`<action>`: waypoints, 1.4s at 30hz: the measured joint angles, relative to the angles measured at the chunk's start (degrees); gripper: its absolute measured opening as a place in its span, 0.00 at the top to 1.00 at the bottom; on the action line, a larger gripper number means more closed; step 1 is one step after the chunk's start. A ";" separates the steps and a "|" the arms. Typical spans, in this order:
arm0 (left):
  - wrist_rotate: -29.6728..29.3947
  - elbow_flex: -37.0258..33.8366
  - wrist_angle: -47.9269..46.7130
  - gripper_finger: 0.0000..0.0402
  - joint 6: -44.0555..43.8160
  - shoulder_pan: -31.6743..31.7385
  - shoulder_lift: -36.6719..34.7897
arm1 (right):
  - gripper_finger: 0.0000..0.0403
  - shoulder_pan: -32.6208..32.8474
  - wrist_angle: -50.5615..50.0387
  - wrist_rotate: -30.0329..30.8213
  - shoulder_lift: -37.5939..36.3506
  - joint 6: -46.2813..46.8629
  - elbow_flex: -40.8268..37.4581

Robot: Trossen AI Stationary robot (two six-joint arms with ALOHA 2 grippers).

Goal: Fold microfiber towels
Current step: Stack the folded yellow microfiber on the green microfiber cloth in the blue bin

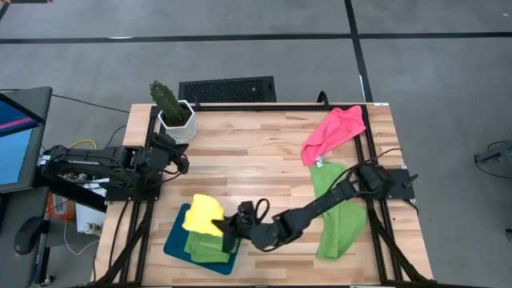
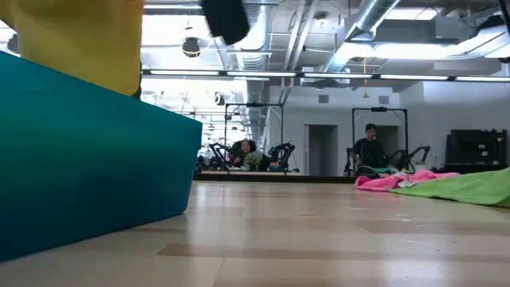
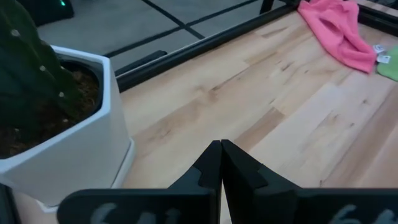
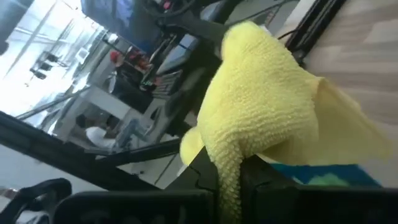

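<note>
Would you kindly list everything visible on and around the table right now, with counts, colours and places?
Yellow microfiber towel: one, yellow, held above the tray stack at the near left.
Lime green folded towel: at least one, green, on the tray under the yellow one.
Dark teal rounded-corner tray: one, teal, near left edge.
Pink microfiber towel: one, pink, crumpled at the far right corner.
Lime green loose towel: one, green, right side, partly under the right arm.
Potted cactus in white pot: one, far left corner.
Wooden table: one, light wood.
Left gripper: shut, empty, beside the pot.
Right gripper: shut on the yellow towel.
</note>
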 joint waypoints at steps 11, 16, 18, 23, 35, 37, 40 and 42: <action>0.10 0.00 -0.12 1.00 0.10 0.00 -0.07 | 0.91 -2.29 -3.68 -8.62 9.40 5.48 8.92; 0.12 0.00 -0.14 1.00 1.38 0.00 -0.07 | 0.89 -1.35 -11.23 -9.88 9.71 13.17 8.79; 0.12 0.00 -0.14 1.00 1.38 0.00 -0.07 | 0.88 -0.60 -13.41 -10.04 9.69 14.63 8.79; 0.56 0.00 -0.14 1.00 1.38 0.00 -0.07 | 0.88 0.87 -16.35 -10.07 9.61 16.27 8.79; 1.93 0.00 -0.14 1.00 1.36 0.00 -0.07 | 0.65 -0.34 -24.17 -16.27 8.76 17.03 9.25; 2.09 0.00 -0.14 1.00 1.34 0.00 -0.04 | 0.61 -0.77 -29.36 -18.12 8.76 16.68 11.35; 2.09 0.00 -0.14 1.00 1.34 0.00 -0.07 | 0.55 -0.89 -39.71 -19.23 8.78 15.86 16.05; 2.09 0.00 -0.14 1.00 1.34 0.00 -0.06 | 0.53 -0.79 -46.05 -19.57 8.60 15.53 18.19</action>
